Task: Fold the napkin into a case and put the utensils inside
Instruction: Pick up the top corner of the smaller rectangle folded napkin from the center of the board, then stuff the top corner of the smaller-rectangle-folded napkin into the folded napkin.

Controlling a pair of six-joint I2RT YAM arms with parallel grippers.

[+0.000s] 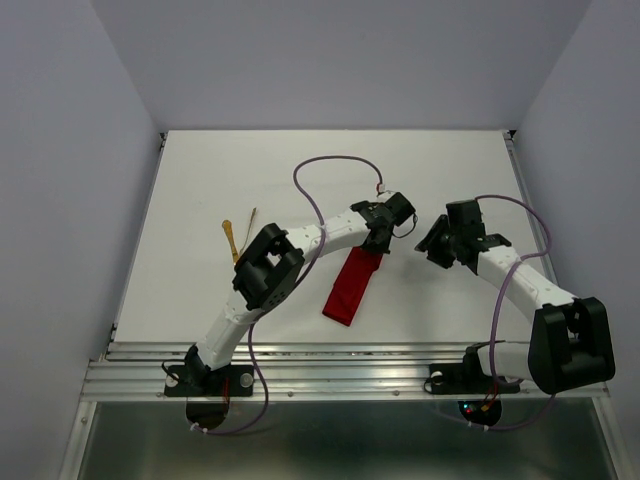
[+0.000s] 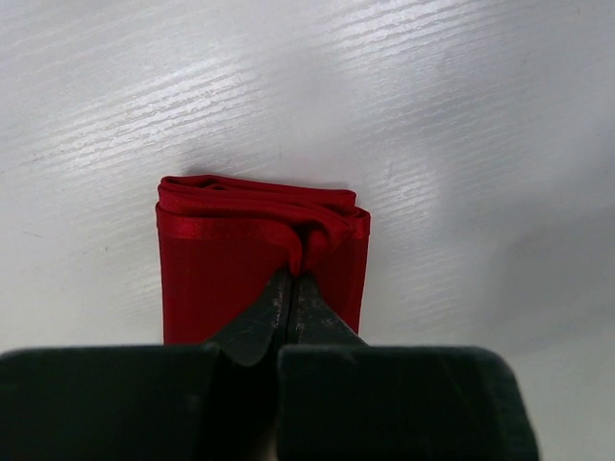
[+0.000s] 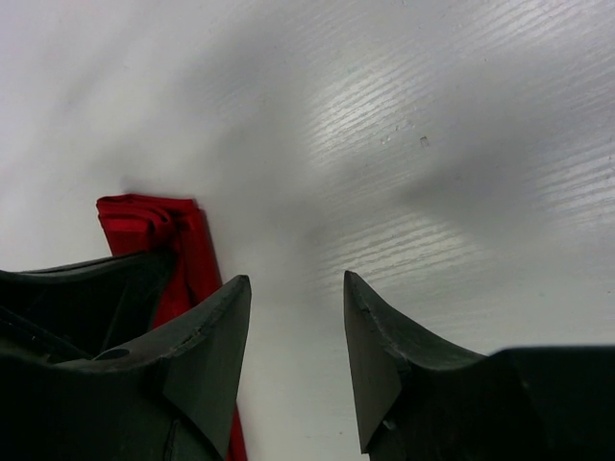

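Left claw (image 2: pixel 292 280): I'm pinching the case's (image 2: pixel 219 283) far end.
It runs lengthwise toward the bases; right claw (image 3: pixel 294 279) half-open, empty, beside it.

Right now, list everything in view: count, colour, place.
napkin: one, bright red, folded into a narrow strip, mid-table between the arms.
knife: one, gold, left part of the table, apart from the napkin.
fork: one, paler, thin, just right of the knife; tines too small to tell.
table: one, white.
rails: silver metal, along the near edge.
cables: purple, one looping along each arm.
left gripper: black, shut on the napkin's far end.
right gripper: black, open, empty, just right of that end.
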